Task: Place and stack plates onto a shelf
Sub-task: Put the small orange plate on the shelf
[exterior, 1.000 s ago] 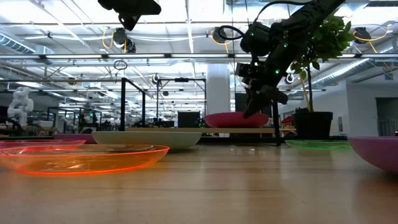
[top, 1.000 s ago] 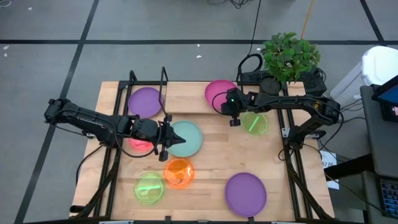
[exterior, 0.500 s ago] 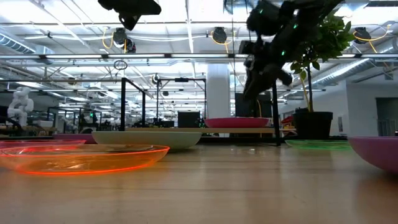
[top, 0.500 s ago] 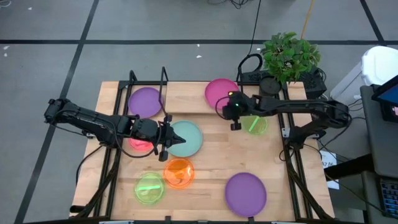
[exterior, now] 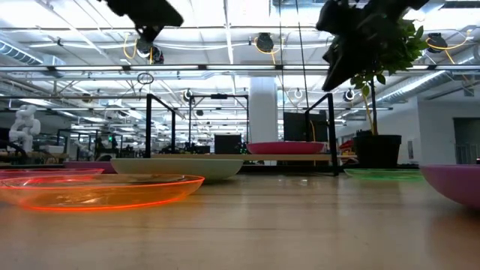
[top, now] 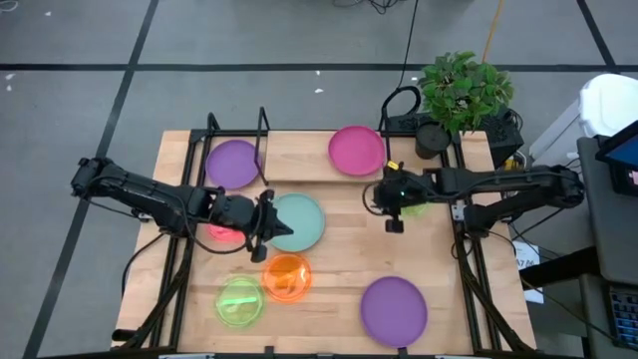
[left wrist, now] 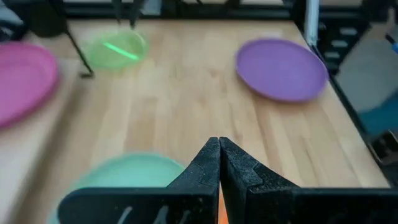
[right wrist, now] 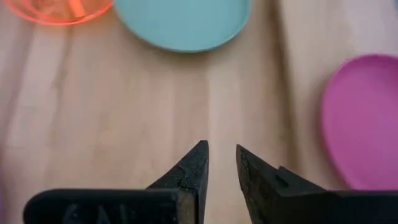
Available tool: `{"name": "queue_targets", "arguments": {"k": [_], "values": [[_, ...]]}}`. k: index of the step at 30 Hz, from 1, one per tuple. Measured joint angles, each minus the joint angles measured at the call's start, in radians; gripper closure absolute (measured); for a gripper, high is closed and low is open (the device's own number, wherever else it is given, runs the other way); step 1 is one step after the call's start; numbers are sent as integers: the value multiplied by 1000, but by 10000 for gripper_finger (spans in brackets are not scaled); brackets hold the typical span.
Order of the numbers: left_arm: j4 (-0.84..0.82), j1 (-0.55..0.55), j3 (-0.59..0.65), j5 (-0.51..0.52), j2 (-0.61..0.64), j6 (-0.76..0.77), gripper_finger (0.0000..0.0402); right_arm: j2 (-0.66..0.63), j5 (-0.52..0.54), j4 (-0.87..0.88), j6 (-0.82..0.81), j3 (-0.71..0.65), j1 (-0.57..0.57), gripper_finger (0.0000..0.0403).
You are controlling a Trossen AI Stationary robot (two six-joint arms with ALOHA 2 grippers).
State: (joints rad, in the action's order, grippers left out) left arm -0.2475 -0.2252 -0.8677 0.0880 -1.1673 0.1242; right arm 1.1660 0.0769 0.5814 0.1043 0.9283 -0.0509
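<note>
The shelf [top: 291,152] stands along the table's far edge and carries the magenta plate [top: 356,150], which lies flat on the plank [exterior: 300,157]. The teal plate [top: 302,221], a red plate [top: 223,233], the orange plate [top: 287,277], a green plate [top: 239,301] and two purple plates [top: 393,311] lie on the tabletop. Another green plate [top: 411,199] sits under the right arm. My left gripper [top: 274,227] hovers shut above the teal plate's left rim [left wrist: 124,174]. My right gripper [right wrist: 222,155] is open and empty, raised near the magenta plate [right wrist: 364,118].
A potted plant [top: 464,92] stands at the table's far right corner. The shelf's black frames [top: 262,128] rise at its ends. Bare wood [top: 344,249] lies between the teal plate and the near purple plate.
My right gripper has drawn away from the magenta plate, rising and moving toward the near and right edges. The plate, slightly tipped under the gripper a second ago, now lies flat on the shelf.
</note>
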Motion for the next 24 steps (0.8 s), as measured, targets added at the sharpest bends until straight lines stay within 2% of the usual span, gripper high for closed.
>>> {"name": "queue_targets", "arguments": {"k": [8,13,18,24], "values": [[10,-121,0,0,-25,68,398,-58,0,39,-43,-49,134,335],[20,-222,0,20,-34,172,398,-104,1,95,-63,-60,192,335],[68,-296,0,97,-88,191,398,-148,3,84,-87,-60,219,335],[145,-345,0,102,-203,193,398,-171,5,90,-168,-60,254,335]]}}
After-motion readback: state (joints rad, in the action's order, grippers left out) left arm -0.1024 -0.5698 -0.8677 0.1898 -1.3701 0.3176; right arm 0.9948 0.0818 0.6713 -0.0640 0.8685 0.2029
